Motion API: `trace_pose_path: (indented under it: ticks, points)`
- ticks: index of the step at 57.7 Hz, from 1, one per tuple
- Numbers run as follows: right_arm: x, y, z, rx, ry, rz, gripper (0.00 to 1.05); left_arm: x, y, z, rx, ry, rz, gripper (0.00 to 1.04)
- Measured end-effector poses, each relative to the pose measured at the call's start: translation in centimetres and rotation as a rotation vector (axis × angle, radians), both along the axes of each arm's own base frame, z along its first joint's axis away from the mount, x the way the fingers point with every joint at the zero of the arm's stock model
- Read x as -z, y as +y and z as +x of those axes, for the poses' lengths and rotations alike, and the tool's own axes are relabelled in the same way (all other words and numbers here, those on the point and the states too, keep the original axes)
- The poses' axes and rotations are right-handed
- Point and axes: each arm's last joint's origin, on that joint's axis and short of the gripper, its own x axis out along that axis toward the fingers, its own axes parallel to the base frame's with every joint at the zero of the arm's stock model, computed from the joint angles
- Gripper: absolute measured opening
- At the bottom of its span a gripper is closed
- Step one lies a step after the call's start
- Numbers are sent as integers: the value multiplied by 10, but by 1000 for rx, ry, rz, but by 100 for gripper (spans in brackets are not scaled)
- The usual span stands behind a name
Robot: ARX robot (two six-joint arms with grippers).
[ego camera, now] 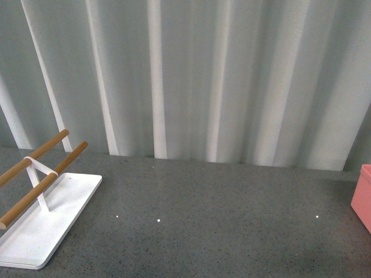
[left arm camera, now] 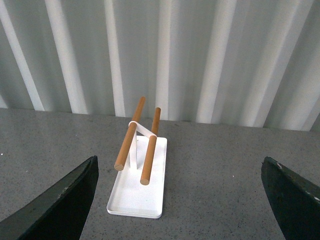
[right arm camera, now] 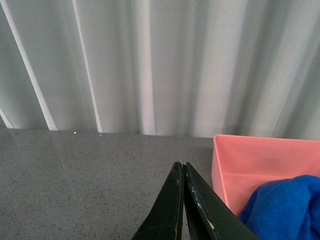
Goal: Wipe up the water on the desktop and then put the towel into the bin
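The desk (ego camera: 220,220) was a wide dark grey speckled surface running back to a wall of pale pleated curtain (ego camera: 191,75). Taking the white tray (ego camera: 40,226) as the landmark: in the front view it lay flat on the desk at the near left, carrying two wooden rails (ego camera: 35,179) held above it on a white stand. Far across the desk from the tray, at the opposite edge of the front view, a sliver of the salmon-pink bin (ego camera: 362,198) showed. A few tiny bright specks dotted the desk between tray and bin; whether they were water could not be told. Neither arm appeared in the front view.

In the left wrist view, the left end effector (left arm camera: 180,200) was released, its two dark fingers (left arm camera: 60,205) spread wide apart with the tray and rails visible in the gap between them, further off on the desk. It touched nothing.

In the right wrist view, the right end effector (right arm camera: 182,200) was clenched, its dark fingers pressed together with nothing between them. Just beside it stood the bin, and the bright blue towel (right arm camera: 282,207) lay bunched inside the bin, against the near wall, well apart from the tray.
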Motion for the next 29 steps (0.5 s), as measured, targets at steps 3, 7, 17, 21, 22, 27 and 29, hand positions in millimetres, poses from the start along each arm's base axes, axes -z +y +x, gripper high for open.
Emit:
trace_pose_path:
  ticks: [3, 7, 17, 21, 22, 27, 29]
  points:
    - [0, 0, -3, 0, 2, 0, 3, 0, 0, 0, 0, 0, 0, 98]
    - [-3, 0, -8, 0, -9, 0, 3, 0, 0, 0, 0, 0, 0, 98]
    - [-7, 0, -16, 0, -20, 0, 3, 0, 0, 0, 0, 0, 0, 98]
    - [-8, 0, -20, 0, -26, 0, 3, 0, 0, 0, 0, 0, 0, 98]
    - [-8, 0, -20, 1, -26, 0, 3, 0, 0, 0, 0, 0, 0, 98]
    - [-9, 0, -24, 2, -29, 0, 3, 0, 0, 0, 0, 0, 0, 98]
    - [-10, 0, -25, 2, -30, 0, 3, 0, 0, 0, 0, 0, 0, 98]
